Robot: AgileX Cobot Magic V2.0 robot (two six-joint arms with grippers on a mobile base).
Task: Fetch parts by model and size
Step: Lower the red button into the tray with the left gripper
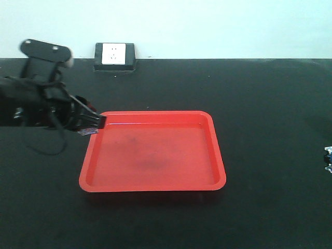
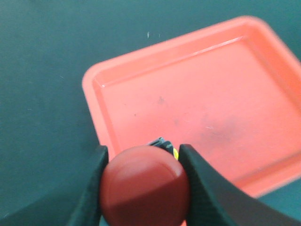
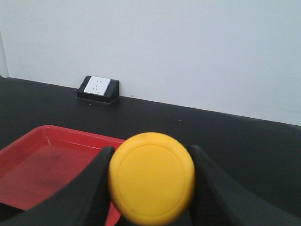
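1. Front view: soft, even light; the black table (image 1: 270,135) shows almost no detail, and the wall (image 1: 218,26) is pale and washed out.
2. A thin glare line runs along the far wall of the tray (image 1: 155,113).
3. Left wrist view: the red cap (image 2: 145,186) is close and blurred, its lower half in shadow.
4. Right wrist view: the yellow cap (image 3: 151,178) is soft-edged; the socket (image 3: 99,85) is sharper.

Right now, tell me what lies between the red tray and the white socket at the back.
Nothing: in the front view only bare black tabletop separates the red tray from the socket.
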